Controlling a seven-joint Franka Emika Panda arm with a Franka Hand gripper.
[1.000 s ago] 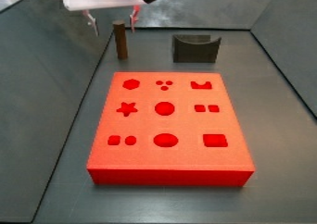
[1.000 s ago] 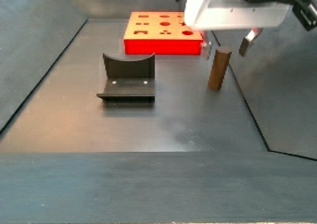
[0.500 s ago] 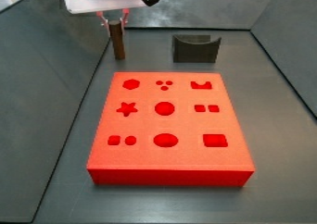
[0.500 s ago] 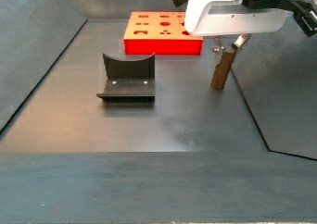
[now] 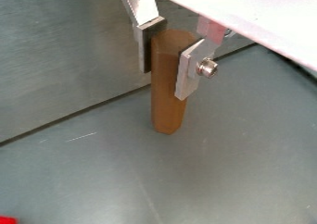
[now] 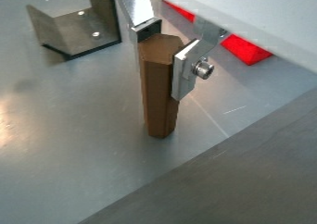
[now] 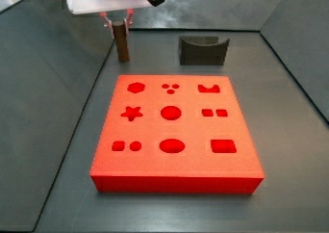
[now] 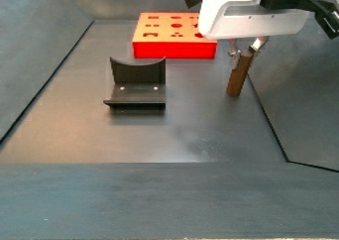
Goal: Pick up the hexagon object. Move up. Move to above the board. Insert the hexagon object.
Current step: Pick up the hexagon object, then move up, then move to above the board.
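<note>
Step in hand: picking up the hexagon object (image 6: 158,89).
Gripper (image 6: 165,50) straddles its top beside the board (image 7: 176,179); fingers (image 5: 188,68) look closed on it, though contact unconfirmed; next, lift vertically.

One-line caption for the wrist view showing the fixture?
Gripper fingers flank the top of the upright peg, which stands on the floor, with the fixture and red board behind.

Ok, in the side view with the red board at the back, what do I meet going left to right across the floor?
Fixture → red board, further back → wooden peg, standing upright on the floor with the gripper around its top.
</note>
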